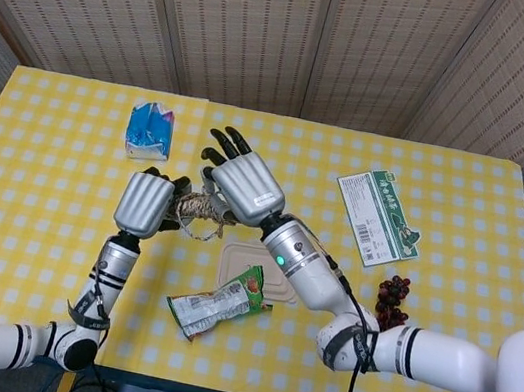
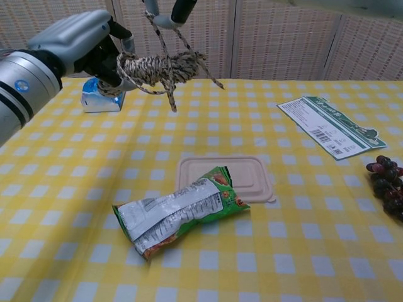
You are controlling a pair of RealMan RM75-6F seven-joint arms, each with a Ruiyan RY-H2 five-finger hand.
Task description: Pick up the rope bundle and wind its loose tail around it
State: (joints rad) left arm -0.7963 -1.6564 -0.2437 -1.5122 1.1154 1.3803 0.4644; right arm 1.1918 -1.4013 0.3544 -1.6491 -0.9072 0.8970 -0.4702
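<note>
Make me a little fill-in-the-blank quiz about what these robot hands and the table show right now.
1. The left hand grips the ____ bundle above the table.
2. The right hand has its fingers on the bundle's loose ____.
3. The snack bag lies partly on a beige ____.
4. The grapes lie near the table's ____ edge.

Answers: rope; tail; lid; right

1 rope bundle point(image 2: 160, 66), 1 snack bag point(image 2: 179, 212), 1 lid point(image 2: 255, 178), 1 card point(image 2: 330, 126), 1 tissue pack point(image 1: 149, 128), maybe 1 grape bunch point(image 1: 392, 300).

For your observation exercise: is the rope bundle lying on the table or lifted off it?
Lifted. In the chest view the left hand holds the rope bundle in the air above the table.
</note>
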